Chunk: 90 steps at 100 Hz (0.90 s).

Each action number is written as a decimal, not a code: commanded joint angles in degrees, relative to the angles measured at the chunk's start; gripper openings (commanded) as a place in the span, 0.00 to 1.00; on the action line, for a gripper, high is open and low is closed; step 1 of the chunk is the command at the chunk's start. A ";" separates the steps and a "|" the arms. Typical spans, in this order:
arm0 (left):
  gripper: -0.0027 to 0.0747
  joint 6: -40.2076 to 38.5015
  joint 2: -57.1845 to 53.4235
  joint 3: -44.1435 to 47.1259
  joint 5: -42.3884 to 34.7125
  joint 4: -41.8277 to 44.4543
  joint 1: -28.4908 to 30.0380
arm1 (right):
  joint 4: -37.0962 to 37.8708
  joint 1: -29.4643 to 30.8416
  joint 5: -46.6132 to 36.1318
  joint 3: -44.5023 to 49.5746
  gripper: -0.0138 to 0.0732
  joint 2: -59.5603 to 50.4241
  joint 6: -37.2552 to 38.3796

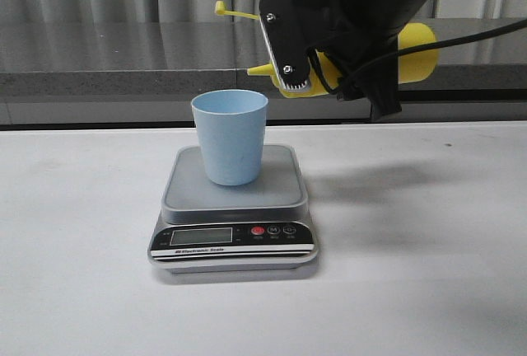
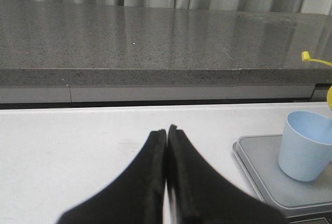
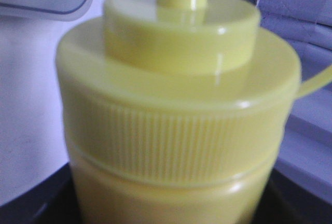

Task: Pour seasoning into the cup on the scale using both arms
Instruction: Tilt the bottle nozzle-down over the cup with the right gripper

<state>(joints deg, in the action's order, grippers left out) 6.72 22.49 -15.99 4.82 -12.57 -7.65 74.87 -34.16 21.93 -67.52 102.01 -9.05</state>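
The light blue cup [image 1: 230,138] stands upright on the grey platform of the scale [image 1: 188,189], whose black front panel faces me. My right gripper [image 1: 346,53] is shut on the yellow seasoning bottle [image 1: 416,49] and holds it tipped almost level in the air. Its nozzle [image 1: 257,70] points left, just above and to the right of the cup's rim. The cap [image 1: 221,8] hangs off on its tether. In the right wrist view the bottle [image 3: 176,130] fills the frame. My left gripper [image 2: 167,130] is shut and empty over the table, left of the scale [image 2: 259,172] and cup [image 2: 306,149].
The white table [image 1: 428,249] stretches to both sides of the scale. A grey stone ledge [image 1: 99,51] runs along the back, with curtains behind it.
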 commanded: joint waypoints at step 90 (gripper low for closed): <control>0.01 -0.11 0.30 -1.62 -4.16 -0.48 0.03 | 2.32 -0.03 -2.13 -1.96 0.47 -2.93 24.46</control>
<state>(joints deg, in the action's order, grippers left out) 6.72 22.49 -15.99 4.82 -12.57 -7.65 75.22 -34.16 19.84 -67.52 102.01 12.64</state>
